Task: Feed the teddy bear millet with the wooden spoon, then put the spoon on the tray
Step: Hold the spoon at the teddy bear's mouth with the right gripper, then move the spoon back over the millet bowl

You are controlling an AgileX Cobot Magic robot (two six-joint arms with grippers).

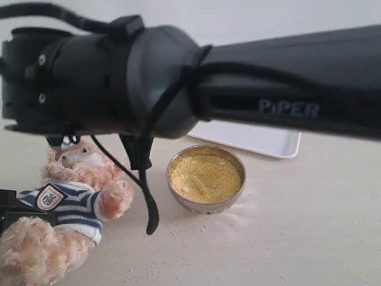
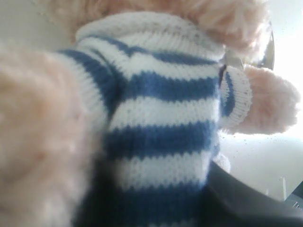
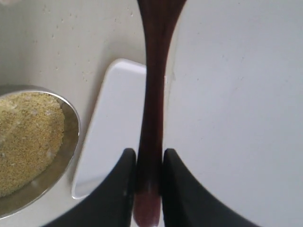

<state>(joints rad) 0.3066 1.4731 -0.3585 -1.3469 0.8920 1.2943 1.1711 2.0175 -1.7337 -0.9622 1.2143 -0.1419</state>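
The teddy bear [image 1: 71,196] leans at the lower left of the exterior view, its striped shirt [image 2: 161,109] filling the left wrist view. My left gripper [image 2: 156,203] is shut on the bear's torso, and one dark finger [image 2: 251,201] presses its side. My right gripper [image 3: 149,161] is shut on the handle of the wooden spoon [image 3: 154,94]; the spoon's bowl runs out of frame. In the exterior view the right arm [image 1: 178,77] reaches across above the bear's head and hides the spoon. Millet [image 1: 204,177] fills the steel bowl [image 1: 205,207]. The white tray [image 1: 256,138] lies behind it.
Loose millet grains [image 1: 196,238] are scattered over the pale table around the bowl. A black cable loop [image 1: 149,202] hangs from the right arm between bear and bowl. In the right wrist view the tray [image 3: 116,127] lies beside the bowl's rim [image 3: 68,151].
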